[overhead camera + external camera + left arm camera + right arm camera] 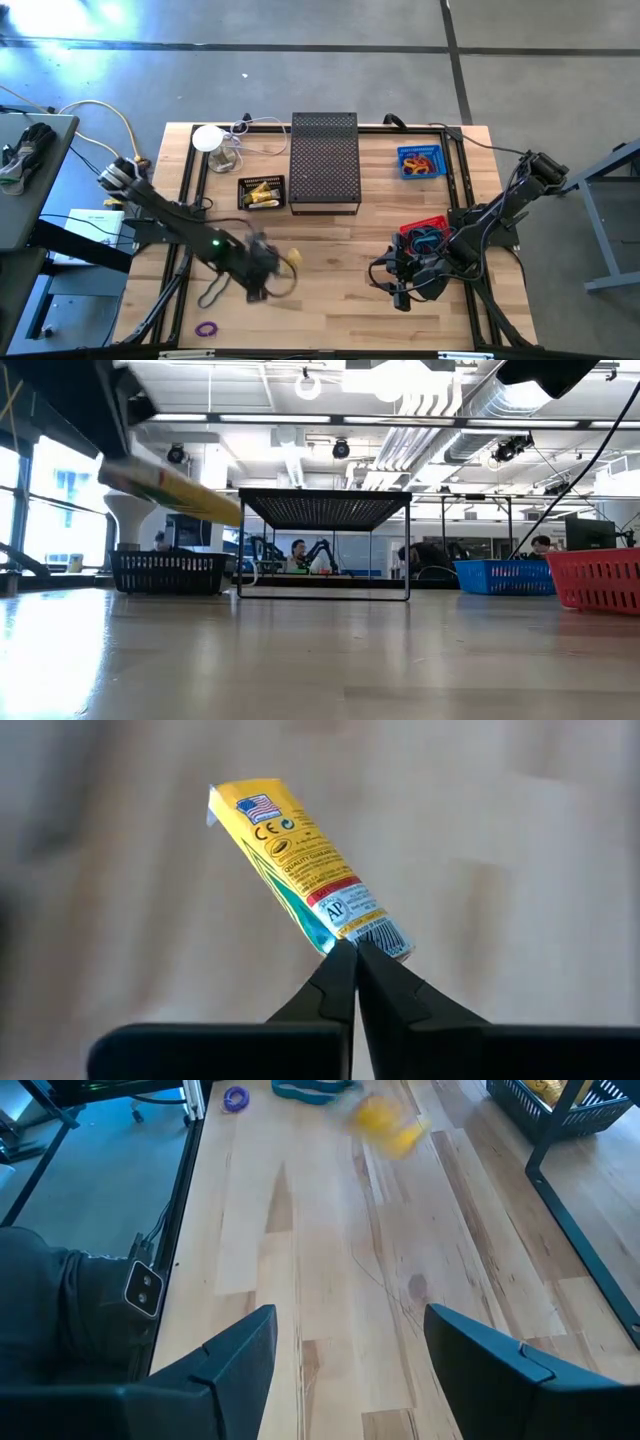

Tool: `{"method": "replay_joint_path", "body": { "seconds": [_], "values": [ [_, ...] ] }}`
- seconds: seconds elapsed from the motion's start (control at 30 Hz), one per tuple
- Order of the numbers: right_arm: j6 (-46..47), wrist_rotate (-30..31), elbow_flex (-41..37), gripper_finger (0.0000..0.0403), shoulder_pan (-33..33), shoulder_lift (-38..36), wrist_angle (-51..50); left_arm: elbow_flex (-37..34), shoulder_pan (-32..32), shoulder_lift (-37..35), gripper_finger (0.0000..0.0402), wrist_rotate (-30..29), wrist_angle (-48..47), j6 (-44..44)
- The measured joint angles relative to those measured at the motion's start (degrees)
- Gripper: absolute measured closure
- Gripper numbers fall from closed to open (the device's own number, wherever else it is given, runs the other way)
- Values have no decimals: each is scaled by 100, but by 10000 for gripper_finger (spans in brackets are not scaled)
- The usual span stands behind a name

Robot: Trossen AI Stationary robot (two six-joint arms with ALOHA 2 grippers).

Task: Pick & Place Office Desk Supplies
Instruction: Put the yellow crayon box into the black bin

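**Left gripper holds yellow packet above the table**

While the left gripper (pixel 355 952) pinches one end of a yellow packet (pixel 305 865) with its fingers shut, the packet hangs tilted above the wooden table (pixel 330 270), near the middle. The right gripper (pixel 345 1342) hovers wide and empty beside the red basket (pixel 424 232).

left gripper (pixel 262 268) blurred (yellow packet (pixel 292 257) too)

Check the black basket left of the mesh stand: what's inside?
The black basket holds a few small yellow packs. Anything under them is covered; the low view shows only its side wall, not the contents.
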Motion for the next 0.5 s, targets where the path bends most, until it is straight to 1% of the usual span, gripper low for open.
{"method": "replay_joint_path", "body": {
  "seconds": [0.07,0.17,0.27,0.33,0.4,0.5],
  "values": [
    [0,0,0,160,0,0,-1,0,2,-266,401,-590,-911,-950],
    [0,4,0,160,0,0,-1,-2,16,-526,401,-1054,-2021,-1899],
    [-25,9,0,160,0,0,-1,-2,90,-663,401,-1446,-2730,-2729],
    [-28,15,0,160,0,0,-2,-2,244,-686,401,-1603,-3062,-2782],
    [-28,16,0,160,0,0,-3,-2,455,-686,401,-1734,-3329,-2304],
    [-31,16,0,160,0,0,-1,-2,856,-684,401,-1798,-3322,-1574]
  ]
}}
